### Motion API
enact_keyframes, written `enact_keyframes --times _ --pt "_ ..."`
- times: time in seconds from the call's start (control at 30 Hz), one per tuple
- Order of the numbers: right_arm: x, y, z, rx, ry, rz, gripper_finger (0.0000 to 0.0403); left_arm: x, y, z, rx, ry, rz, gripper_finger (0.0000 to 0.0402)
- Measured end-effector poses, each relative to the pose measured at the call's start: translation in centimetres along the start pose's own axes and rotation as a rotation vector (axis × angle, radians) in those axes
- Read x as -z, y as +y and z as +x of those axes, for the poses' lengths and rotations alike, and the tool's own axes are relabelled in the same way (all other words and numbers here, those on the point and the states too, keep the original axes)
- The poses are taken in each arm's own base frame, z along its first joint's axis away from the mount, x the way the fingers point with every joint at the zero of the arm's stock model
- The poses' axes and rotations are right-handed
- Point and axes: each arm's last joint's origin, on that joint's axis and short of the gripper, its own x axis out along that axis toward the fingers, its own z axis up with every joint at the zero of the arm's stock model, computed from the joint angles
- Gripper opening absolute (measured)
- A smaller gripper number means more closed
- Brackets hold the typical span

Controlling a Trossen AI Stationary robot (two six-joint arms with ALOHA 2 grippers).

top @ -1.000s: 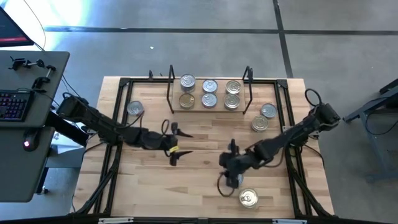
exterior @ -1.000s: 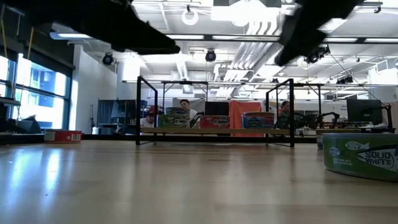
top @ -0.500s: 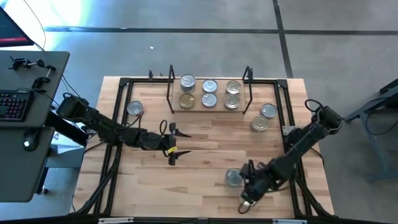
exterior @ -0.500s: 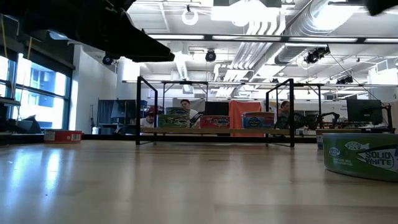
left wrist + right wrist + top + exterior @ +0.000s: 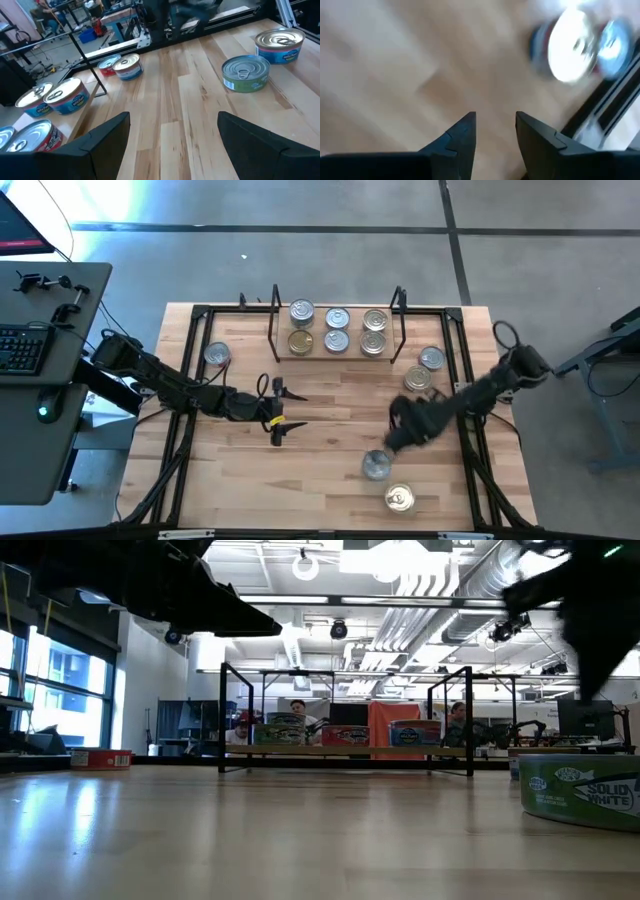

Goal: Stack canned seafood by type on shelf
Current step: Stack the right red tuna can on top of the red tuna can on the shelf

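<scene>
The shelf stands at the far edge with six tins on its board, also in the low view. Loose tins rest flat on the table: one far left, two far right, a silver one and a gold one near the front. My left gripper hovers open left of centre, fingers pointing right. My right gripper is open and empty above bare wood, between the far-right pair and the silver tin.
A black frame runs around the tabletop. A green-labelled tin sits at the right of the low view. Bare wood lies across the table's middle. People sit in the room beyond the shelf.
My right gripper went from over the silver tin toward the near edge, over the gold tin, then swung back up and toward the far right. Both front tins now show uncovered, in their places. The left arm kept still.
</scene>
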Motion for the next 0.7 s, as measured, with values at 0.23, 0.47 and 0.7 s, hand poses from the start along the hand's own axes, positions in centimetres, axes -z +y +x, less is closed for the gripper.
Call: enact_keyframes --times 0.23,0.47,0.7 --pt "-4.6 -5.9 5.4 0.037 0.132 0.018 0.0128 0.0 0.0 0.0 0.001 0.004 -0.004 0.0294" --pt "-5.2 -10.0 9.5 0.117 0.266 0.167 0.0128 0.1 0.0 0.0 0.005 0.011 -0.02 0.0294" --pt "-5.8 -12.4 11.3 0.188 0.28 0.238 0.0128 0.1 0.0 0.0 0.01 0.009 -0.04 0.0294"
